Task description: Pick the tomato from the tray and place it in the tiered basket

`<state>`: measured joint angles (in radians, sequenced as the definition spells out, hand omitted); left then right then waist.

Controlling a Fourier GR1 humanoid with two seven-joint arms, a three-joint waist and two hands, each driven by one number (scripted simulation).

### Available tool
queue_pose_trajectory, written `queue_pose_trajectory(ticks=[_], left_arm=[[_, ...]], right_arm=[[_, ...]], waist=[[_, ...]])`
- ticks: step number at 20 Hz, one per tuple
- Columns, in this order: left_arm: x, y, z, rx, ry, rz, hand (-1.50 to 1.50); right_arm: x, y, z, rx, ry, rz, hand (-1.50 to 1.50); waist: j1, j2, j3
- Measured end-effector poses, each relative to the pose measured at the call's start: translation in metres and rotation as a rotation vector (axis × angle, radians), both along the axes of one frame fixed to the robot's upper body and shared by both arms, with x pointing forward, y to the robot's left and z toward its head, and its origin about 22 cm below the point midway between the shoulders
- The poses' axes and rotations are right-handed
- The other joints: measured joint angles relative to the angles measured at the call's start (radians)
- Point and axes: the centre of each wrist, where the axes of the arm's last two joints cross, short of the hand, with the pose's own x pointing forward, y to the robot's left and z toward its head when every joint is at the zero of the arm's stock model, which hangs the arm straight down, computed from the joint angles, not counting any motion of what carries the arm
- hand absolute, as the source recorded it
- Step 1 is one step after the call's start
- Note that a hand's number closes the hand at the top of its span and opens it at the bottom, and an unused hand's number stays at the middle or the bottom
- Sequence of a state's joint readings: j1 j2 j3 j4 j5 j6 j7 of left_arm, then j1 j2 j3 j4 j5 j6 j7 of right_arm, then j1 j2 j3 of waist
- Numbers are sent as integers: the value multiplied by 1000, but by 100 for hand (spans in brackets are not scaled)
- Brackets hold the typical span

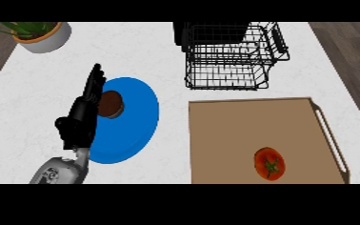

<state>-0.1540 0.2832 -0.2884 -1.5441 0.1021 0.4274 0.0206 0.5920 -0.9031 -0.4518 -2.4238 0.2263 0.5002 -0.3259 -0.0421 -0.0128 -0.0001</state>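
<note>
1 tomato, 1 tray (1 basket)

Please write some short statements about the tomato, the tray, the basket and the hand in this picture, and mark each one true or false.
1. The tomato lies on the tray. True.
2. The tiered basket holds the tomato. False: no tomato is in it.
3. The left hand shows over the blue plate, fingers straight. True.
4. The right hand grips the tomato. False: no right hand is visible, and nothing touches the tomato.
5. A potted plant stands at the far left corner. True.
</note>
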Motion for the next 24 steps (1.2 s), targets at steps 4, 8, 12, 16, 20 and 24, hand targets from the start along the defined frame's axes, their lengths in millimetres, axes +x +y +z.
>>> queue_pose_trajectory(ticks=[4, 8, 12, 16, 20, 24], left_arm=[[-3, -3, -6, 1, 5, -2, 0], [-1, -3, -5, 3, 4, -3, 0], [-2, -3, -3, 5, 3, -6, 0], [0, -6, -5, 1, -1, -16, 0], [-2, -2, -3, 6, -1, -23, 0], [0, -7, -2, -1, -7, -30, 0]], right_arm=[[4, 2, 1, -27, -21, 25, -150], [8, 5, 2, -50, -56, 49, -150], [10, 5, -1, -62, -93, 21, -150], [11, 2, -12, -92, -118, -40, -150], [10, 1, -30, -134, -117, -85, -150], [7, 4, -54, -189, -110, -98, -150]], waist=[[2, 0, 0], [3, 0, 1], [6, 0, 1], [10, 4, 1], [22, 6, 1], [31, 10, 1]])
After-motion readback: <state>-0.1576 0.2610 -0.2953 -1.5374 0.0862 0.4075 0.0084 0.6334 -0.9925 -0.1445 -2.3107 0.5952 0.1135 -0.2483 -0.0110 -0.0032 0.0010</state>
